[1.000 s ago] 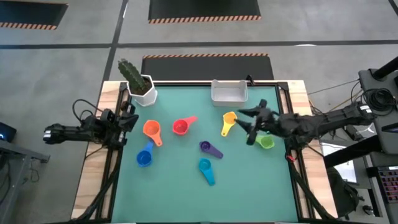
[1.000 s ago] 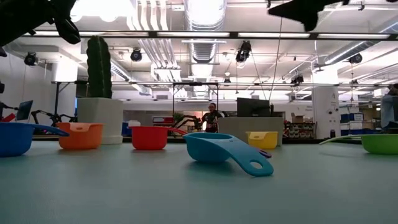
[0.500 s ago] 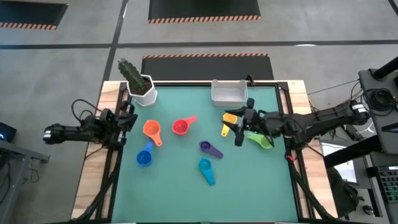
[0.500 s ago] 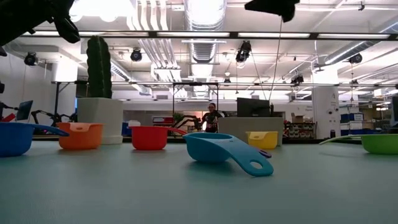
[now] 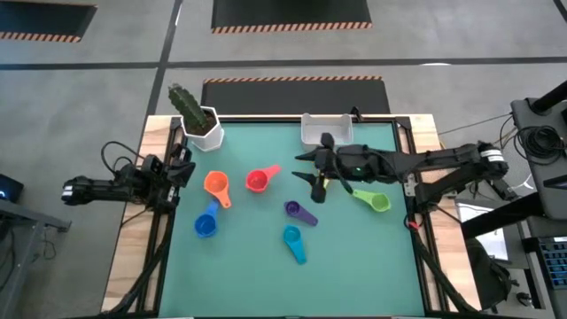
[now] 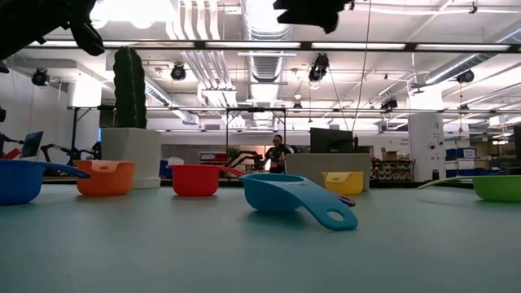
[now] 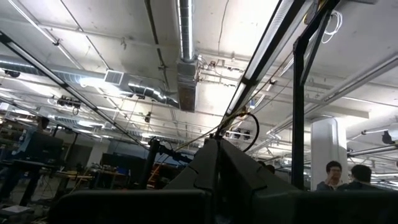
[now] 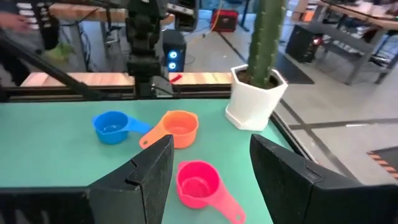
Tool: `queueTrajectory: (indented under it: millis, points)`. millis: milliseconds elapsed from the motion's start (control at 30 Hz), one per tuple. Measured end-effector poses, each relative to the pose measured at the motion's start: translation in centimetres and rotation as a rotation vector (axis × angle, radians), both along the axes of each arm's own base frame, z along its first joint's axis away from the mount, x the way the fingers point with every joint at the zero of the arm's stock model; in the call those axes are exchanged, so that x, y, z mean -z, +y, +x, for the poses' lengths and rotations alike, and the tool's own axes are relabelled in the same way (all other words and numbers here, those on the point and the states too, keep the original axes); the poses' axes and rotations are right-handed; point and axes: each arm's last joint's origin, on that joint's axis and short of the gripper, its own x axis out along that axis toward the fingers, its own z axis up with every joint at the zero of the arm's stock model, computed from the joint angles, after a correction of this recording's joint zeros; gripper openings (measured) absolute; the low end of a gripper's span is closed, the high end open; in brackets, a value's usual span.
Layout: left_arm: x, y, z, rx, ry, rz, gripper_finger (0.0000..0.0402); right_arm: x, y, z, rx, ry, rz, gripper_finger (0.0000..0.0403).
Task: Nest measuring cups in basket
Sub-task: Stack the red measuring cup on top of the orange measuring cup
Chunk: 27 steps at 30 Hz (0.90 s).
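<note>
Moved since the earlier frames: right gripper (image 5: 312, 175), from above the green cup (image 5: 378, 203) at the table's right side leftward past the yellow cup, which its arm now mostly hides from above (it shows clearly only in the low view (image 6: 343, 182)). Fingers spread, nothing between them; in the right wrist view the red cup (image 8: 198, 182) lies straight ahead between the two fingers.

Left gripper (image 5: 182, 167): clenched shut, empty, parked at the table's left edge.

Basket (image 5: 326, 135): at the far edge, apparently empty.

Cups, loose on the mat: orange cup (image 5: 216, 185), blue cup (image 5: 205, 225), red, purple cup (image 5: 294, 209), teal cup (image 5: 291, 237), green, yellow.

Judgement: none nested yet; task at its start. The leftward shift suggests the red cup is the first pick.
</note>
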Motion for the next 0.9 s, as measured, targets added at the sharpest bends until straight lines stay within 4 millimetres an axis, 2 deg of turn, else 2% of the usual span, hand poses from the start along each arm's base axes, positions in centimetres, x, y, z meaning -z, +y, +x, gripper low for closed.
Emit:
queueTrajectory:
  millis: [367, 600, 900]
  points:
    - [-0.1, 0.0, 0.0, 0.0, -0.008, 0.0, 0.0, 0.6, -2.2, 5.3, -0.156, 0.161, -0.098, 0.0201]
    - [-0.1, 0.0, 0.0, 0.004, -0.008, -0.005, 0.0, 2.7, -2.9, 7.5, -0.375, 0.289, -0.252, 0.0201]
    - [-0.1, 0.0, -0.1, 0.005, -0.011, -0.006, 0.0, 6.1, -3.8, 10.7, -0.438, 0.418, -0.343, 0.0201]
